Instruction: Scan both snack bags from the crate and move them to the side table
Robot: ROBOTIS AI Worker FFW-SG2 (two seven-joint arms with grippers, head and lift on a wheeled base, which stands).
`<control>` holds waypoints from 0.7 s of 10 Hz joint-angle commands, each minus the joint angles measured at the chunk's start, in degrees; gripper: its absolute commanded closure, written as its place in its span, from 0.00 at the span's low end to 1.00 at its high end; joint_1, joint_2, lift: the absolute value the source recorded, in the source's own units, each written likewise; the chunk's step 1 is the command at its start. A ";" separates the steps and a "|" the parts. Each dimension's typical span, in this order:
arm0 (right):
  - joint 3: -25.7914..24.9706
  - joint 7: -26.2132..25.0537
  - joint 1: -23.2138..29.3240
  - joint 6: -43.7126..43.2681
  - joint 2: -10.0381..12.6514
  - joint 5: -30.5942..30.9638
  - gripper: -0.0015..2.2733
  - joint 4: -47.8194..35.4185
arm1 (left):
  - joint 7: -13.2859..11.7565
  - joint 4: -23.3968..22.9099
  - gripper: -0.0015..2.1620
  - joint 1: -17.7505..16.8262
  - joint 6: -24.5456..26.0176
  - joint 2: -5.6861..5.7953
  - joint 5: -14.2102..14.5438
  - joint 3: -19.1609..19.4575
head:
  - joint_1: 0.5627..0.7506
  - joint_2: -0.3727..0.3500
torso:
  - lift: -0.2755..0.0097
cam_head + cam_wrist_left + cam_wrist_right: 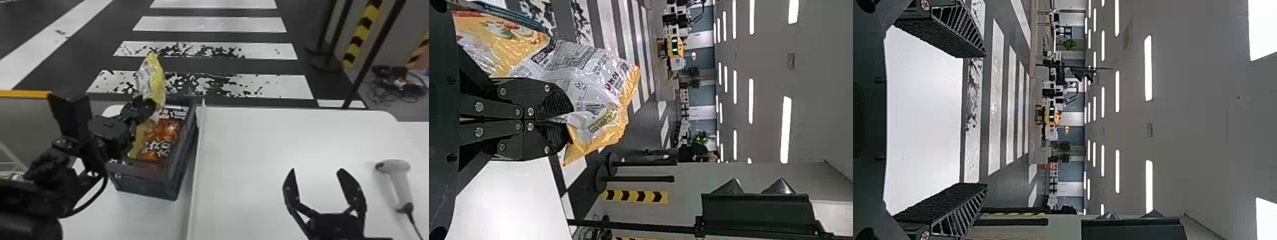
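My left gripper (147,107) is shut on a yellow and white snack bag (152,79), which stands up above the crate (182,159). In the left wrist view, the left gripper (556,120) pinches the bag (584,85) by its white back. An orange-red snack bag (162,137) lies inside the crate. My right gripper (316,178) is open over the white table, with nothing between its fingers; in the right wrist view the right gripper (980,120) is spread wide. The scanner (395,182), white with a grey base, lies on the table to its right.
The crate stands left of a thin raised edge (198,143) that borders the white table (255,143). A cable trails from the scanner toward the front right. Black posts (370,54) and a yellow-black striped pole (362,33) stand beyond the table's back right.
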 commanded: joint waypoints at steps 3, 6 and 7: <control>0.21 -0.09 0.09 0.45 0.05 0.46 0.03 -0.18 | 1.43 -7.32 0.99 0.40 2.50 0.09 2.93 0.81 | 0.70 0.59 | 0.62; 0.30 -0.09 0.09 0.45 0.05 0.63 0.03 -0.09 | 3.01 -7.32 0.99 0.31 2.32 0.35 0.20 0.20 | 0.70 0.57 | 0.62; 0.30 0.00 0.09 0.45 0.05 0.63 0.03 -0.09 | 3.10 -6.26 0.99 0.49 -0.14 0.88 -0.76 -0.07 | 0.70 0.58 | 0.62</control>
